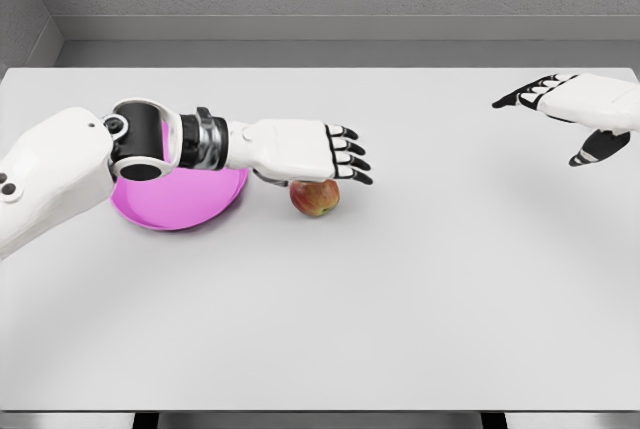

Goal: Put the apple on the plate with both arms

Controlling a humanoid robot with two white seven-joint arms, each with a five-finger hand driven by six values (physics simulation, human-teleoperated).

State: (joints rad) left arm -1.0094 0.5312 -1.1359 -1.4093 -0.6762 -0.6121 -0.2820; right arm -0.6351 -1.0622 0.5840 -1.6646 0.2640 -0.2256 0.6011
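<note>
A red-green apple [315, 198] sits on the white table just right of the pink plate [180, 204]. My left hand [345, 156] hovers directly over the apple, palm down, fingers stretched out flat and holding nothing. The left forearm crosses above the plate and hides its upper part. My right hand [560, 114] floats far off at the table's right side, fingers spread, with nothing in it.
The white table [400, 299] stretches wide in front and to the right of the apple. A grey wall runs behind the far edge.
</note>
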